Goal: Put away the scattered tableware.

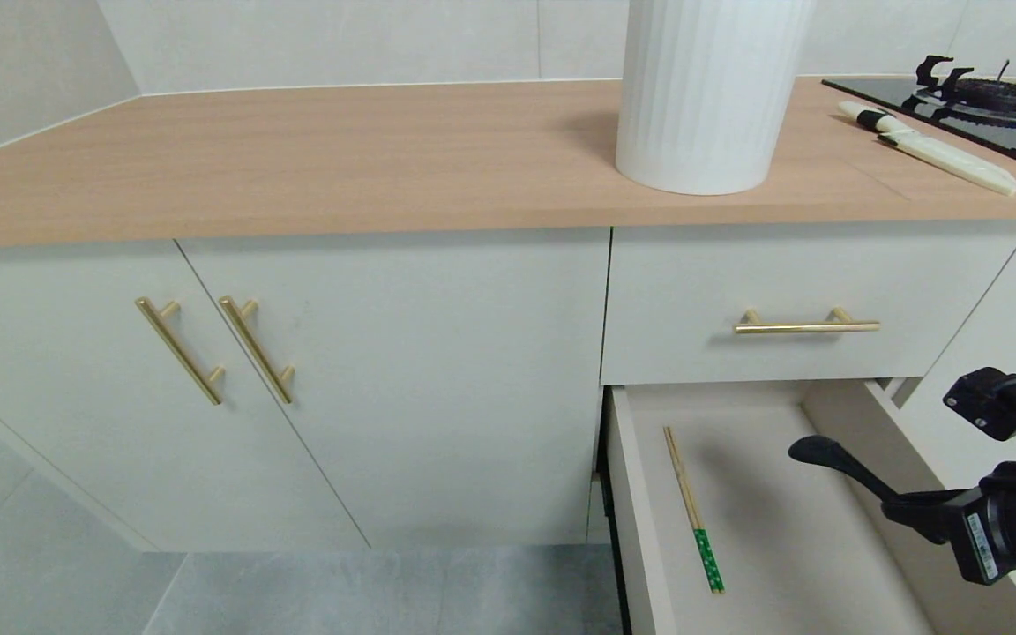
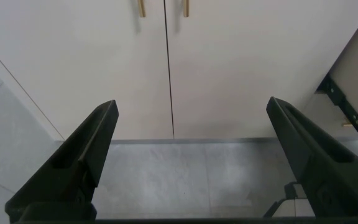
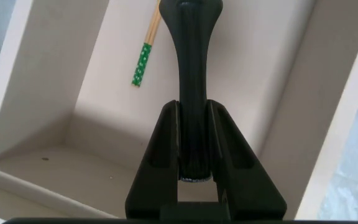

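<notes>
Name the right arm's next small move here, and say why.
Probably lower the black spoon into the open drawer and release it beside the chopsticks. The right gripper is shut on the spoon's handle, holding it above the drawer's bare floor.

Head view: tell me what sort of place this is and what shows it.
Most likely a kitchen: a wooden countertop over white cabinets, a gas hob with a knife beside it, and an open drawer holding chopsticks, above which the right tool grips a black spoon.
</notes>
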{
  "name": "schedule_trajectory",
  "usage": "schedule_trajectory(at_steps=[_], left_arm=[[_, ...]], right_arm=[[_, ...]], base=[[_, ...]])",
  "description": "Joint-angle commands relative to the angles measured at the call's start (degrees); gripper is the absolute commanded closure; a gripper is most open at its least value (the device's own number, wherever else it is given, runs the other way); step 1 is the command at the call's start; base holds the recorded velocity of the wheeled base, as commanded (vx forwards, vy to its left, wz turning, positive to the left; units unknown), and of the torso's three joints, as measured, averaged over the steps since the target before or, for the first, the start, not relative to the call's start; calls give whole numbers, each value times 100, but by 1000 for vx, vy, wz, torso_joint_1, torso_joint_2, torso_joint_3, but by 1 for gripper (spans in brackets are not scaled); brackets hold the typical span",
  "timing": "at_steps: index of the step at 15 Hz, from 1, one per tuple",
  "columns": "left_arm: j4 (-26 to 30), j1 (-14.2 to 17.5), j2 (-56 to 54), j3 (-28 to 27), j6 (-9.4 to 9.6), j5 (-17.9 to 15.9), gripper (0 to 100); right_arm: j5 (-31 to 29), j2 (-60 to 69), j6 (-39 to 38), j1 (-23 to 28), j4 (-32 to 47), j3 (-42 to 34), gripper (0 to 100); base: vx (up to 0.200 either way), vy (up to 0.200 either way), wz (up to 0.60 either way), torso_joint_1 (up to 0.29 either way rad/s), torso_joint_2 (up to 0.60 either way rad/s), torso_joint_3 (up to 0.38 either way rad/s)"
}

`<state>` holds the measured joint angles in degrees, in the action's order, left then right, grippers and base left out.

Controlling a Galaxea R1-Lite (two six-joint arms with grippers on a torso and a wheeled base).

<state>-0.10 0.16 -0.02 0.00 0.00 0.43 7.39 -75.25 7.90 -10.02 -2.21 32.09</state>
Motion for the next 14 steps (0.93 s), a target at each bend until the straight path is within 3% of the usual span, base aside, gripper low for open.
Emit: schedule_trajectory(at_steps=[1, 3, 6, 8, 14], left_arm=[[1, 2, 2, 0, 0, 1, 0], [-8, 2, 2, 0, 0, 1, 0], [1, 2, 2, 0, 0, 1, 0], [1, 2, 2, 0, 0, 1, 0], [-8, 2, 2, 0, 0, 1, 0]], right_arm=[[-27, -288, 1, -114, -8, 35, 100], [-44, -710, -184, -167, -307, 70, 100], [-97, -1800, -1045, -334, -1124, 52, 100], [-510, -2494, -1317, -387, -1625, 43, 100], [-695, -3804, -1660, -387, -2557, 35, 100]], base=[[0, 0, 0, 0, 0, 0], [0, 0, 0, 0, 0, 0], [0, 0, 0, 0, 0, 0], [0, 0, 0, 0, 0, 0], [0, 0, 0, 0, 0, 0]])
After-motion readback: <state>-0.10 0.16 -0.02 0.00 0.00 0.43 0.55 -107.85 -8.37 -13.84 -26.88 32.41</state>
